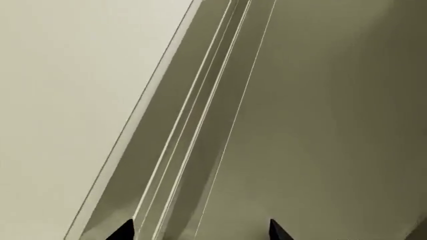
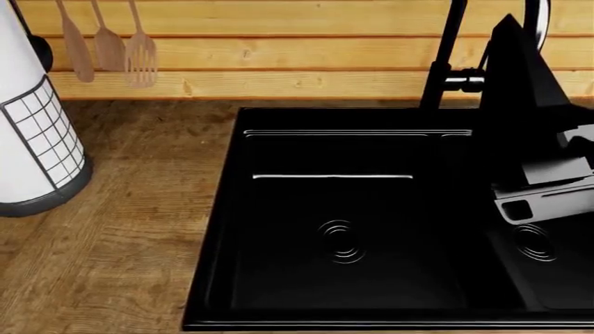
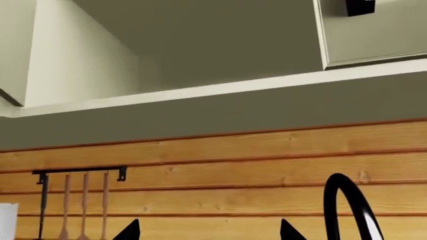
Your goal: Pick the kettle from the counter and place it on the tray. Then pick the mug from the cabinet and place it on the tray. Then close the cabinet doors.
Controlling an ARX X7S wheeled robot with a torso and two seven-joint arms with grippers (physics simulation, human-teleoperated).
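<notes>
Counter point(image 2: 111, 236): brown wood-grain worktop, running from the plank wall to the near edge, left of the sink.
Cabinet point(image 3: 200, 60): pale grey-green, mounted above the plank wall; in the right wrist view its interior is open to view, with a door point(image 3: 373, 30) carrying a dark handle beside it.
Kettle, tray, mug: none of them shows in any of the three views.
Sink point(image 2: 218, 209): black, set into the counter, with round drains and a black tap point(image 2: 444, 62) at its back.
Roll point(image 2: 28, 125): tall, white, black wire grid, standing on the counter at far left.
Utensils point(image 2: 110, 45): wooden, hanging on the plank wall.
Left claw point(image 1: 200, 232): two dark tips spread apart, nothing between them, facing a pale cabinet panel.
Right claw point(image 3: 210, 231): tips likewise apart, pinching nothing, pointed at the wall below the cabinet.
</notes>
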